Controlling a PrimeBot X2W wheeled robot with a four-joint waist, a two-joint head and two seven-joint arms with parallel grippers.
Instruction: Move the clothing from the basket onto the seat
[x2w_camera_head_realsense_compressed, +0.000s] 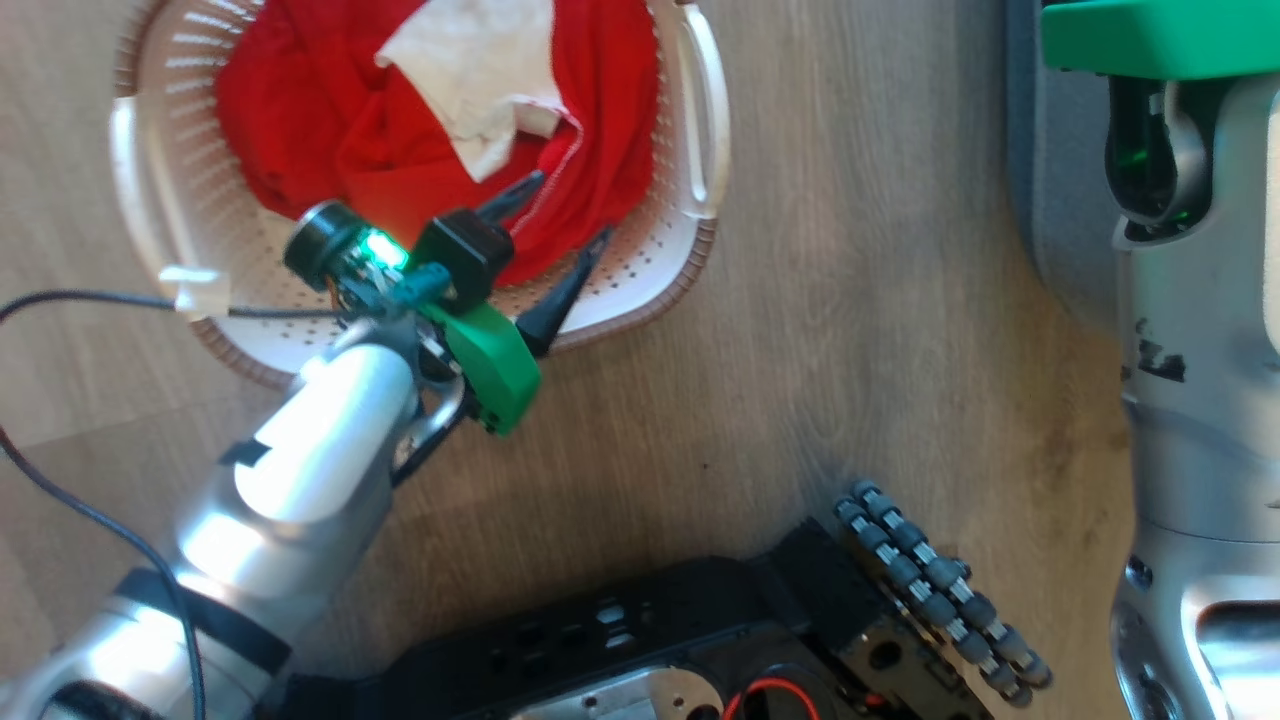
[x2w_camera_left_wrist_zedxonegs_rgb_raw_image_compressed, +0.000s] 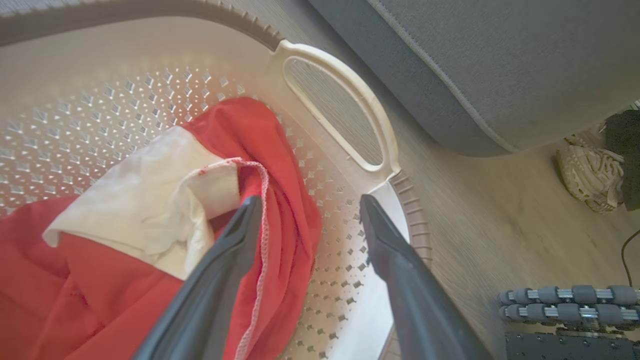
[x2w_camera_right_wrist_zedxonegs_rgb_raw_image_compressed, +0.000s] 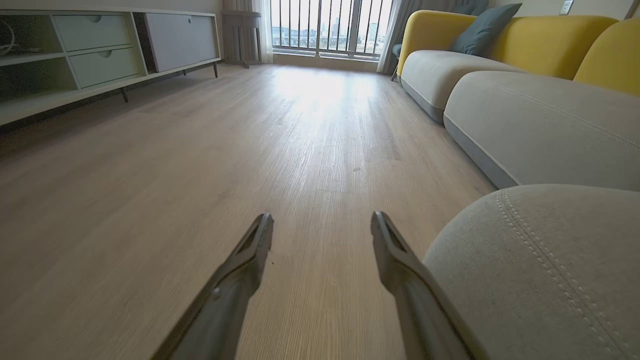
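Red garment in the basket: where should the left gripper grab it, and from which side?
Probably the raised fold with the pale stitched hem, at the red garment's edge nearest the handle of the basket. Come from above: the open left gripper hangs astride it, and the fold stands bunched beside the white cloth, easy to pinch alone.

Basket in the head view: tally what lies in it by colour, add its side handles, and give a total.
Red clothing heap: 1 (separate garments cannot be told apart)
White cloth: 1
Basket handles: 2
Total: 4
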